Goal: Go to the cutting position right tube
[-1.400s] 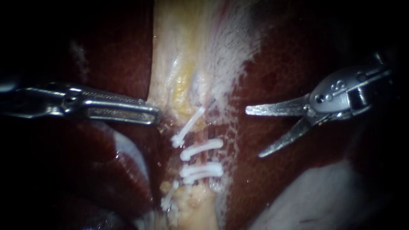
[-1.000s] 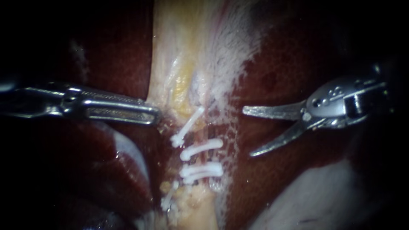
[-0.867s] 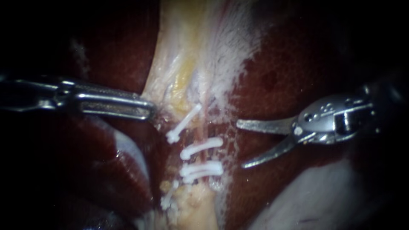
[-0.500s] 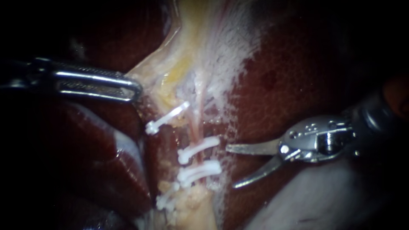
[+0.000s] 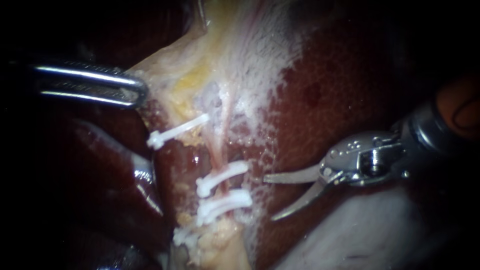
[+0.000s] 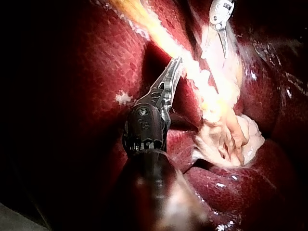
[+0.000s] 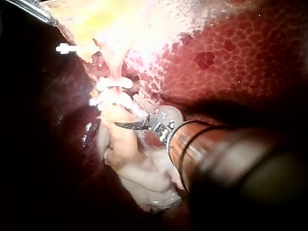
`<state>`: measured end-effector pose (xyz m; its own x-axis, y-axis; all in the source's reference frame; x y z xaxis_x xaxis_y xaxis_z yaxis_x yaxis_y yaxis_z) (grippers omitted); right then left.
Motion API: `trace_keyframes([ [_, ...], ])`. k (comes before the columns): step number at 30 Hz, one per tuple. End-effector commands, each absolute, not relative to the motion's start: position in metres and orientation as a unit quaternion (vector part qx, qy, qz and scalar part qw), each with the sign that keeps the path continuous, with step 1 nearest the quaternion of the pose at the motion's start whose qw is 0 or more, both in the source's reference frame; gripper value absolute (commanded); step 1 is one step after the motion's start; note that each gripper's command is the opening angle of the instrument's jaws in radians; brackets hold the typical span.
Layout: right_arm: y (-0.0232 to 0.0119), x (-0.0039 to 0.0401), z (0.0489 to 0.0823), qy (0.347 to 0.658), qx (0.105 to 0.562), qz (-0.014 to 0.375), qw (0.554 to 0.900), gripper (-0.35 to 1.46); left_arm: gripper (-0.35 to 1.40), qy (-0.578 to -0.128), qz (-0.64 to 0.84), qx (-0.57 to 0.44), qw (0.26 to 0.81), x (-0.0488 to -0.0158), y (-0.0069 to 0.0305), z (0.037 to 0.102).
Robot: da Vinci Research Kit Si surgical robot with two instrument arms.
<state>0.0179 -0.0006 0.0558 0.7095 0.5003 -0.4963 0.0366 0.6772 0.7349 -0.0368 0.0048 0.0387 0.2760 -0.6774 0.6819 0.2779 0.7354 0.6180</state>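
In the endoscope view my left instrument (image 5: 136, 94) comes in from the left, its jaws shut on the edge of the pale yellow tissue (image 5: 172, 75) and holding it taut. A thin pink tube (image 5: 220, 150), the right one, runs down through two white clips (image 5: 222, 177) (image 5: 224, 204). Another white clip (image 5: 177, 131) sits higher and further left. My right instrument (image 5: 268, 198) has two blades standing open, their tips just right of the lower two clips, not touching the tube. In the right wrist view the blades (image 7: 120, 125) lie beside the clips (image 7: 109, 85).
Dark red liver (image 5: 340, 85) surrounds the tubes on both sides. A whitish fold of tissue (image 5: 370, 235) lies under the right shaft. In the left wrist view, pale frayed tissue (image 6: 226, 139) bunches beside my left instrument (image 6: 173, 72), with the right instrument (image 6: 215, 53) ahead.
My left instrument has pulled the pale tissue up and to the left, stretching it and dragging the upper clip leftward. My right instrument has moved down and left toward the lower clips, blades still open.
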Motion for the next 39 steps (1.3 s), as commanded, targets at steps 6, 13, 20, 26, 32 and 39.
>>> trace_keyframes([
  [6, -0.0004, 0.0188, 0.0562, 0.353, 0.377, 0.144, 0.844, 0.41, -0.35, -0.517, -0.308, 0.193, 0.775, -0.0369, 0.0048, 0.0388],
  [13, -0.0010, 0.0197, 0.0572, 0.351, 0.376, 0.148, 0.845, 0.26, -0.35, -0.516, -0.308, 0.192, 0.775, -0.0370, 0.0046, 0.0387],
  [20, -0.0009, 0.0207, 0.0579, 0.350, 0.378, 0.148, 0.844, 0.21, -0.35, -0.516, -0.309, 0.192, 0.775, -0.0371, 0.0046, 0.0387],
  [26, -0.0010, 0.0217, 0.0583, 0.349, 0.378, 0.146, 0.845, 0.21, -0.35, -0.516, -0.309, 0.191, 0.776, -0.0372, 0.0045, 0.0385],
  [32, -0.0015, 0.0224, 0.0590, 0.349, 0.379, 0.143, 0.845, 0.21, -0.35, -0.516, -0.309, 0.191, 0.776, -0.0373, 0.0044, 0.0386],
  [39, -0.0018, 0.0233, 0.0596, 0.347, 0.382, 0.137, 0.845, 0.21, -0.35, -0.516, -0.310, 0.190, 0.776, -0.0376, 0.0042, 0.0384],
])
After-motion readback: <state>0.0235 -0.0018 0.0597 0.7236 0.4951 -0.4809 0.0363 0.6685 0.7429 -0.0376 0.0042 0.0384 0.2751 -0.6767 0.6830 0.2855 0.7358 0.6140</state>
